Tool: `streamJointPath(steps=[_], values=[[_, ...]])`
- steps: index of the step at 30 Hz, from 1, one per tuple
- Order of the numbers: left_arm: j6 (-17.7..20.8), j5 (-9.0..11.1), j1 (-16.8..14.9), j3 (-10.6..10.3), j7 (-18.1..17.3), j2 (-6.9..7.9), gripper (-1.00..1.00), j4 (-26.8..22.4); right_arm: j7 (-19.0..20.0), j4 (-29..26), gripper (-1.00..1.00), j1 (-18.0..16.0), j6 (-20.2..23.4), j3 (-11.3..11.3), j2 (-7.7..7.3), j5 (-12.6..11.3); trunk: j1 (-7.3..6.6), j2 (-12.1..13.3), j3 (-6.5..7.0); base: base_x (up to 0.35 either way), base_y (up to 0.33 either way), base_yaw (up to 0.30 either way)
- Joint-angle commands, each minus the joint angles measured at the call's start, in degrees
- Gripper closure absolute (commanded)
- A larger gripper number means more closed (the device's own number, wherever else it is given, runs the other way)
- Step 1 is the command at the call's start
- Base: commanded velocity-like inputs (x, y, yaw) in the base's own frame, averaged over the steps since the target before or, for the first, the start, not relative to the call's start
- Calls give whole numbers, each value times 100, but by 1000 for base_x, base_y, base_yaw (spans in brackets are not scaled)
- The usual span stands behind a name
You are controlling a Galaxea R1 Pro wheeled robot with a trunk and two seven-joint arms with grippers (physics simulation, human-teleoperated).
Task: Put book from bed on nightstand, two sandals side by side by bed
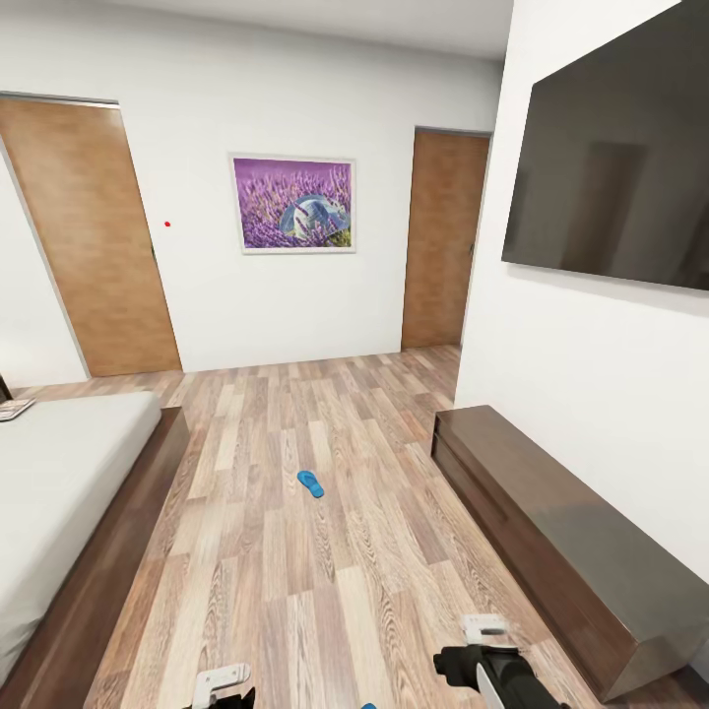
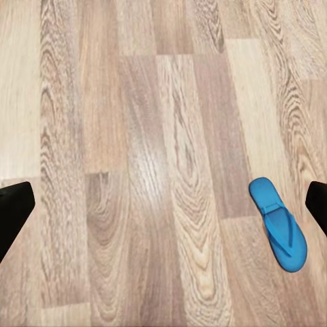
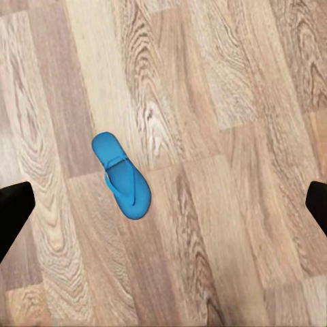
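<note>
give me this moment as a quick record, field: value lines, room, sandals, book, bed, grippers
room: bedroom with wood-plank floor, two brown doors, a lavender picture and a dark wall screen
sandals: one blue sandal flat on open floor, apart from the bed; another sandal on the floor below the grippers
book: at the bed's far corner, partly cut off
bed: pale mattress, dark frame
long cabinet: along the right wall
left gripper: open, empty
right gripper: open, empty

No legible txt, labels or nos. anywhere; book (image 1: 14, 409) cover too small to read.
</note>
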Motion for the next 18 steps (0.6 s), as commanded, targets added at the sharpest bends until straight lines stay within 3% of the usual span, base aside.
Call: streamJointPath(steps=[1, 6, 18], values=[[3, 48, -2, 3, 5, 0, -100, -2, -6, -4, -100, -3, 29, 3, 38, 4, 0, -3, -6, 0, 0, 0], [2, 55, -2, 1, 5, 5, -100, 9, -9, 12, -100, -5, 23, 14, 139, 12, 0, -3, -6, 0, 0, 0], [0, 57, -2, 40, 5, -8, -100, 14, -7, 17, -100, -6, 21, 32, 174, 16, 0, -3, -6, 0, 0, 0]])
